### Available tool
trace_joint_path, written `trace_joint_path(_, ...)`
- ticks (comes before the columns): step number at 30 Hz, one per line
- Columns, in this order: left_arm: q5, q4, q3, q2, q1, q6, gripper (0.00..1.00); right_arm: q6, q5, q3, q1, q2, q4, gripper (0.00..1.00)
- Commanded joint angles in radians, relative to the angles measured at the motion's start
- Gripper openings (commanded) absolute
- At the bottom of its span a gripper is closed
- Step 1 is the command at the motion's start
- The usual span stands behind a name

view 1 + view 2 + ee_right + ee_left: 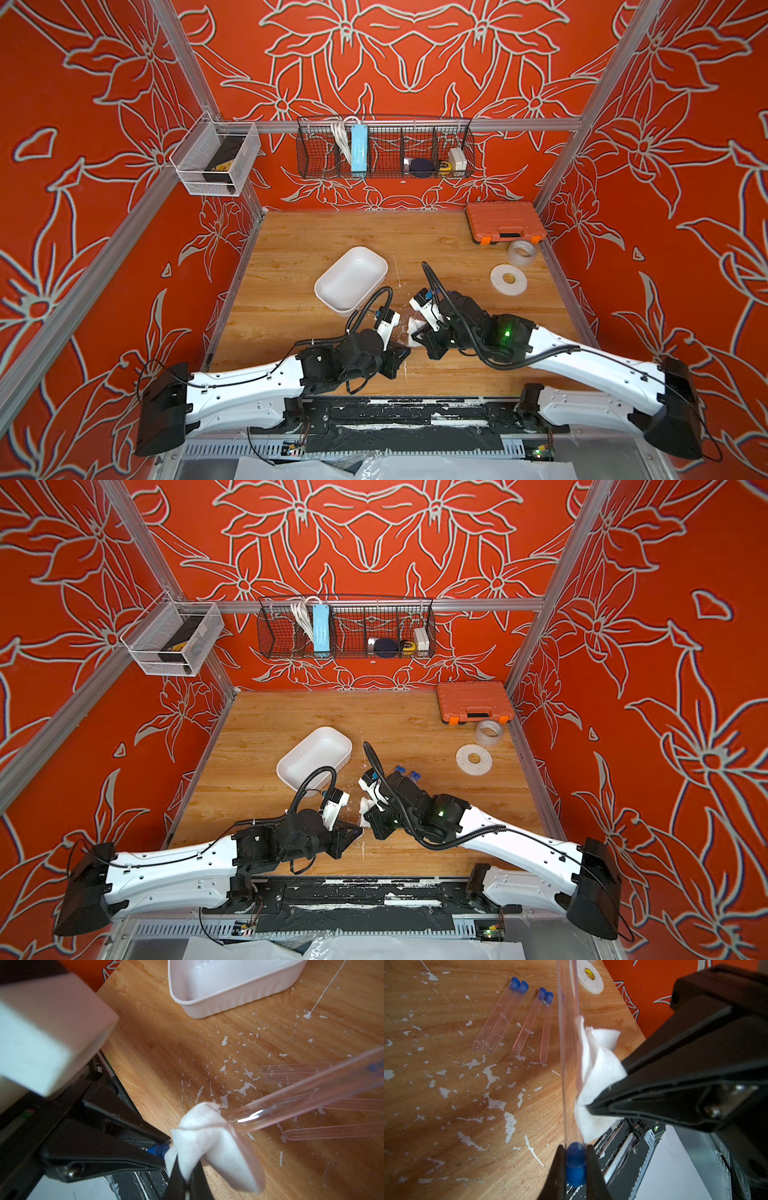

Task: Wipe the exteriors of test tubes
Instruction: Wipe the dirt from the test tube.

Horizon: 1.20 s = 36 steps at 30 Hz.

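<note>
left jaws: clenched on blue cap of test tube (568, 1053) | right jaws: grasping white tissue (600, 1076), touching that tube | four other test tubes (529, 1020) lie on table (446, 1105)

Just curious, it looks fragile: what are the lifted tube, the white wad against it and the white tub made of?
The test tube is likely clear plastic: glossy, see-through, faintly pink; glass is possible. The tissue is soft matte paper or cloth: creased, finely textured. The tub is probably thin white plastic: shiny, ribbed walls.
</note>
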Motion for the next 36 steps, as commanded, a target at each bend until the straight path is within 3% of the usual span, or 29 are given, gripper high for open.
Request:
trace_joint_path(1, 0.036, 0.046, 0.004, -0.026, 0.002, 0.008, 0.09, -0.023, 0.036, -0.008, -0.016, 0.007, -0.013, 0.0)
trace_joint_path(22, 0.089, 0.085, -0.033, -0.008, 0.002, 0.004, 0.09, -0.104, 0.004, 0.036, -0.129, 0.003, -0.053, 0.0)
trace_joint_path(36, 0.094, 0.091, -0.043, -0.013, 0.002, -0.001, 0.09, -0.171, -0.068, 0.09, -0.263, -0.013, -0.095, 0.0)
